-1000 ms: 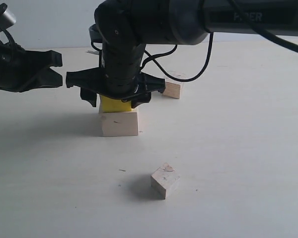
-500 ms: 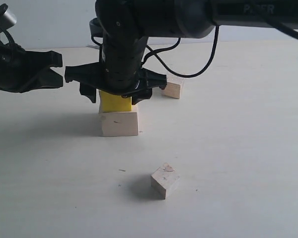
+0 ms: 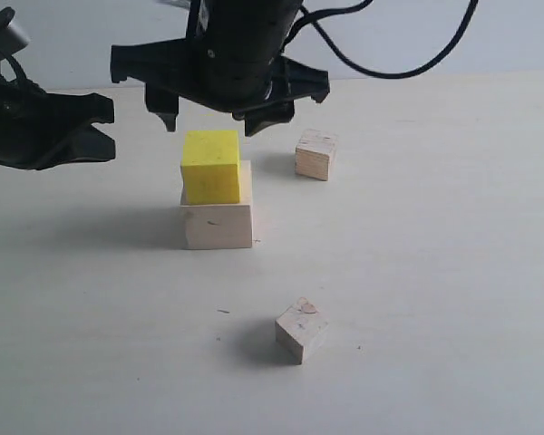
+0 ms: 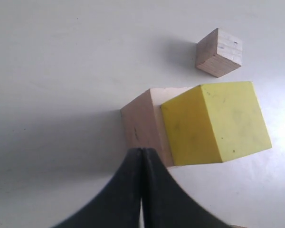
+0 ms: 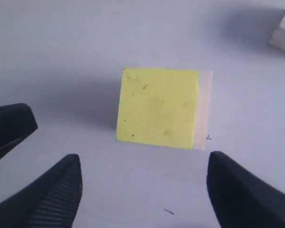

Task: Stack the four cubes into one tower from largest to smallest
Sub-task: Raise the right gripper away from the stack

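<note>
Right gripper (image 3: 210, 120) just lifted off the yellow cube (image 3: 210, 168), jaws wide and empty, so it's parked on the big wooden cube (image 3: 218, 227), two to go.

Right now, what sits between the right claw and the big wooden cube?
The yellow cube, resting on the big wooden cube, below the open right claw; the exterior view shows it.

Tbl (image 3: 453, 272): lg-cube (image 3: 218, 227), ply-cube (image 3: 314, 154), sm-cube (image 3: 301, 331).
</note>
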Robot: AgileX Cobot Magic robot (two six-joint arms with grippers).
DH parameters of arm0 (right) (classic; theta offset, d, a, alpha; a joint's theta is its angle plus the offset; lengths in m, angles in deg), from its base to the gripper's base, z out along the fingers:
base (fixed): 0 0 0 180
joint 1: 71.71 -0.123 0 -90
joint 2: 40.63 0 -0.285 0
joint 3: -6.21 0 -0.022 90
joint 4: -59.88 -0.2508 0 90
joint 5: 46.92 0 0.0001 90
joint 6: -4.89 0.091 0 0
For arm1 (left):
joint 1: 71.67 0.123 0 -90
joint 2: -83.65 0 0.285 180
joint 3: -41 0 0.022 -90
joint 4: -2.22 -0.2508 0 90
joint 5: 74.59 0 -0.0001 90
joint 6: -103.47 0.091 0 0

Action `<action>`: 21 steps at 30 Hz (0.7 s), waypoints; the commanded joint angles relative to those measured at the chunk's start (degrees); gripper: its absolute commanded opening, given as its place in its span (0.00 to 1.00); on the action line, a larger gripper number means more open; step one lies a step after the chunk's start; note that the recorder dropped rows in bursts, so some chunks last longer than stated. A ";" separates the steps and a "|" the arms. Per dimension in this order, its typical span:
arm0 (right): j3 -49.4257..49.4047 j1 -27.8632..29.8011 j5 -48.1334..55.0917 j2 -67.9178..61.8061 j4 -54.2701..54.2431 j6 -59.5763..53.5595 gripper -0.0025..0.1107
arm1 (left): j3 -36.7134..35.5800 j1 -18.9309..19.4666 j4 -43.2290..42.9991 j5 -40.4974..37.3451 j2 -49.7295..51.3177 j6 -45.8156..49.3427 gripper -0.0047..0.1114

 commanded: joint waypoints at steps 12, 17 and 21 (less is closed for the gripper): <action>0.54 -0.06 9.83 11.14 19.72 -30.12 0.02 | -0.10 0.09 0.11 0.13 -0.32 0.19 0.04; -1.36 0.18 12.68 11.03 27.75 -37.48 0.02 | -0.10 0.09 0.11 -0.36 -0.32 0.19 0.04; -4.19 3.16 10.04 10.92 27.98 -38.44 0.02 | -0.10 0.09 -0.13 -1.19 -0.32 0.19 0.04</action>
